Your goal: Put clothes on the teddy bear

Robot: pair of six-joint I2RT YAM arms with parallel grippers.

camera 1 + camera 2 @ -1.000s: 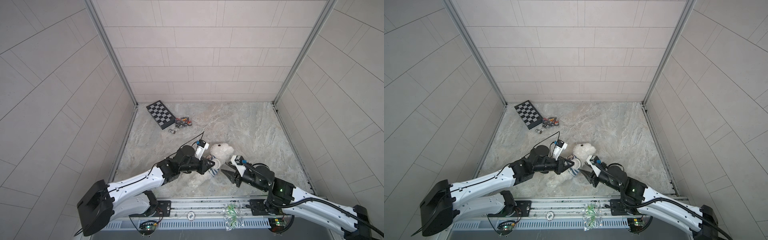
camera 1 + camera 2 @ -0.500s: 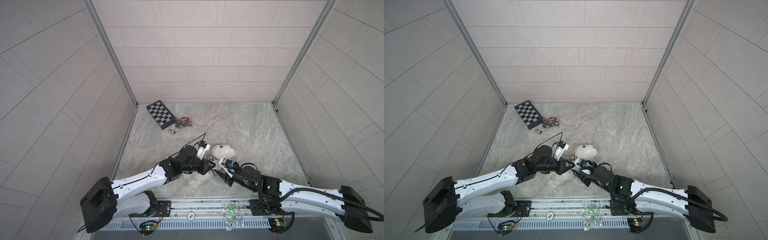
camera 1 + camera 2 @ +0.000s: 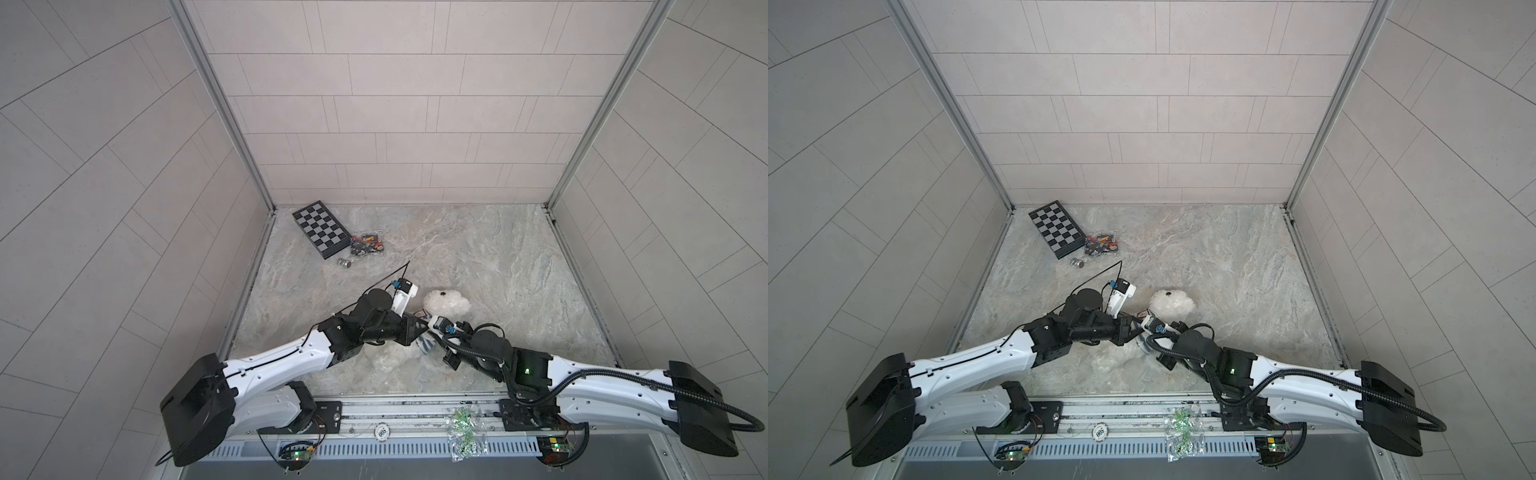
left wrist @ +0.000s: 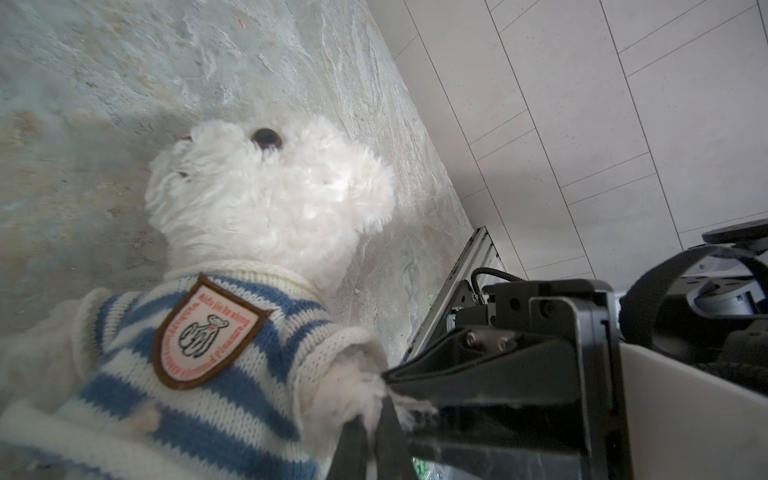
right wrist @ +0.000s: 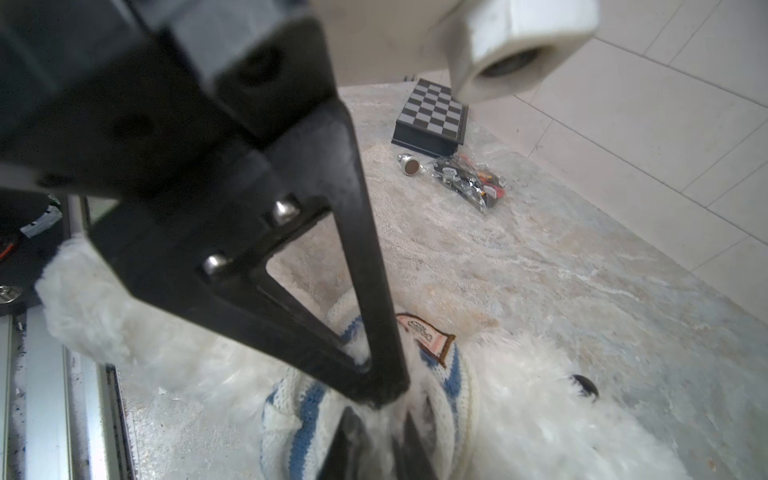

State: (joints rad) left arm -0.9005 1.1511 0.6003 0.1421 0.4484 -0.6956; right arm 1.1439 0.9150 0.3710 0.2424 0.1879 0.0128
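Right jaws have swung in and closed on the bear point(image 4: 266, 199), at its paw.
Your left jaws, shut, pinch the same paw.

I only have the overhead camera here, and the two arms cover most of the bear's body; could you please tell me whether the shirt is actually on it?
Observer: Yes, the left wrist view shows the striped shirt on the teddy bear, collar round its neck.
Operator: Thank you. Is a paw through yet?
Observer: White fur pokes out past one cuff, and the left hand is shut on it.
Operator: And the other arm?
Observer: The right wrist view shows the right hand shut on fur too, beside the left hand's tip.
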